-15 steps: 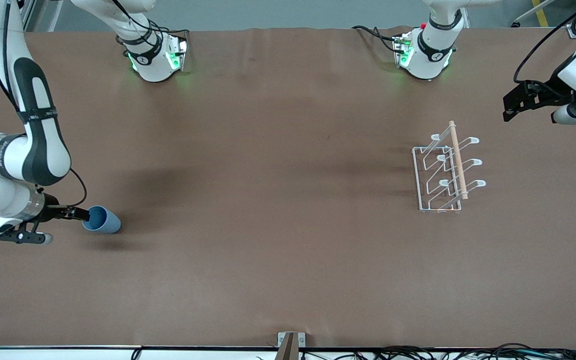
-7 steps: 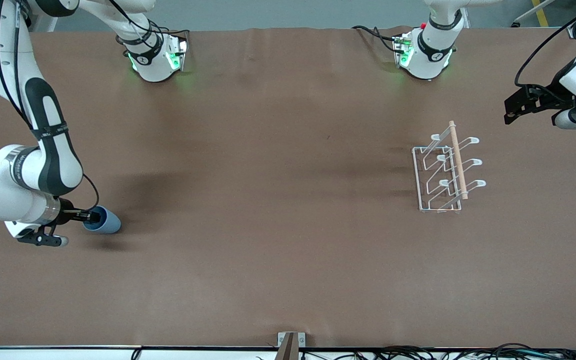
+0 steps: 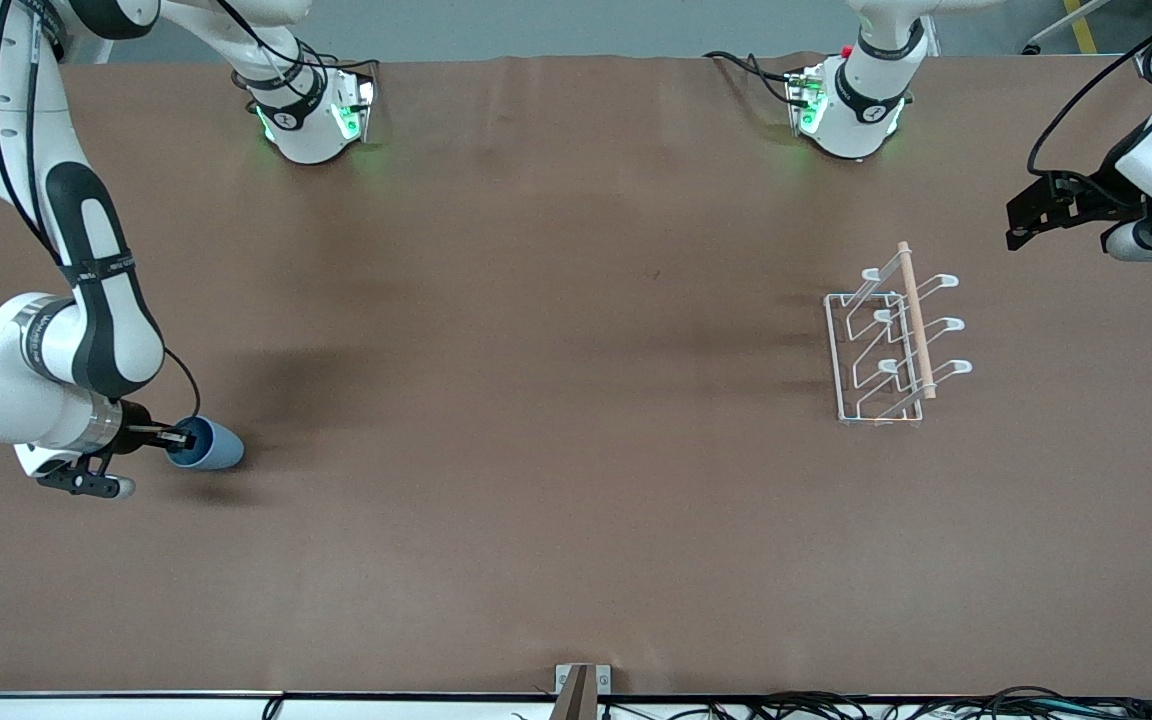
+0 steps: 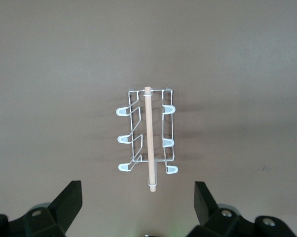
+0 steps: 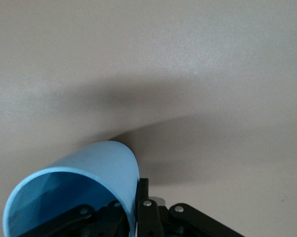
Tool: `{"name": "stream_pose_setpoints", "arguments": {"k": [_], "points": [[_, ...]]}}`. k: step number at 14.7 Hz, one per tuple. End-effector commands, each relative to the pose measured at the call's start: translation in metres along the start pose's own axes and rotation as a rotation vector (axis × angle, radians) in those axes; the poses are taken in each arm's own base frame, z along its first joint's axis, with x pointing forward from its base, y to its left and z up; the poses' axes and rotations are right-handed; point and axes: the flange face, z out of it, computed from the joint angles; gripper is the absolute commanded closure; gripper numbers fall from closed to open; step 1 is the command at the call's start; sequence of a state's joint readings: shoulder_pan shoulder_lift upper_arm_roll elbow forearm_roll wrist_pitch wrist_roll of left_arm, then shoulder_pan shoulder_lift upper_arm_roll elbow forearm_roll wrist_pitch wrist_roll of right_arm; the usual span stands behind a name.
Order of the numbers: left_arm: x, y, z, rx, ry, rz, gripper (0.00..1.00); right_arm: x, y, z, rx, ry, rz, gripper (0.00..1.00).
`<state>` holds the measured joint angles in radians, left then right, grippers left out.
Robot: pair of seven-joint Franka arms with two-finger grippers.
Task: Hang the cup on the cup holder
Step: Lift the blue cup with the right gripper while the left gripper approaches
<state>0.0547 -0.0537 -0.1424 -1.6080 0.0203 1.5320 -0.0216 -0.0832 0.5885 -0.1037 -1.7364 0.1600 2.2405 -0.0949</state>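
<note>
Right gripper (image 3: pixel 179 437) pinches cup (image 3: pixel 208 444) rim (cup standing upright on table).

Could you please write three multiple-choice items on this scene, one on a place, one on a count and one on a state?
1. Where does the cup stand?
A. at the right arm's end of the table
B. on the rack
C. beside the left arm's base

2. How many looped prongs has the rack?
A. three
B. six
C. ten

3. How is the right gripper?
A. open above the rack
B. open beside the cup
C. shut on the cup's rim

Answers: 1 A, it stands upright there, away from the rack. 2 B, three prongs show each side of the wooden rod. 3 C, one finger is inside the mouth; the left gripper waits open.
</note>
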Motion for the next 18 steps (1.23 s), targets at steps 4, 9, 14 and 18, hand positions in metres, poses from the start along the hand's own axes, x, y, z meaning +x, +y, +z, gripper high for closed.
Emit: {"name": "stream_pose_setpoints", "arguments": {"k": [4, 9, 14, 18], "points": [[0.007, 0.005, 0.002, 0.007, -0.009, 0.026, 0.0, -0.026, -0.055, -0.089, 0.078, -0.05, -0.131, 0.99], [0.017, 0.03, 0.001, 0.001, -0.002, 0.078, 0.0, -0.061, -0.14, -0.141, 0.247, -0.109, -0.212, 1.0], [0.013, 0.095, -0.013, -0.008, 0.029, 0.221, 0.0, -0.092, -0.231, -0.164, 0.436, -0.136, -0.29, 1.0], [0.002, 0.181, -0.018, -0.033, 0.083, 0.4, 0.0, -0.121, -0.313, -0.173, 0.658, -0.182, -0.3, 1.0]]}}
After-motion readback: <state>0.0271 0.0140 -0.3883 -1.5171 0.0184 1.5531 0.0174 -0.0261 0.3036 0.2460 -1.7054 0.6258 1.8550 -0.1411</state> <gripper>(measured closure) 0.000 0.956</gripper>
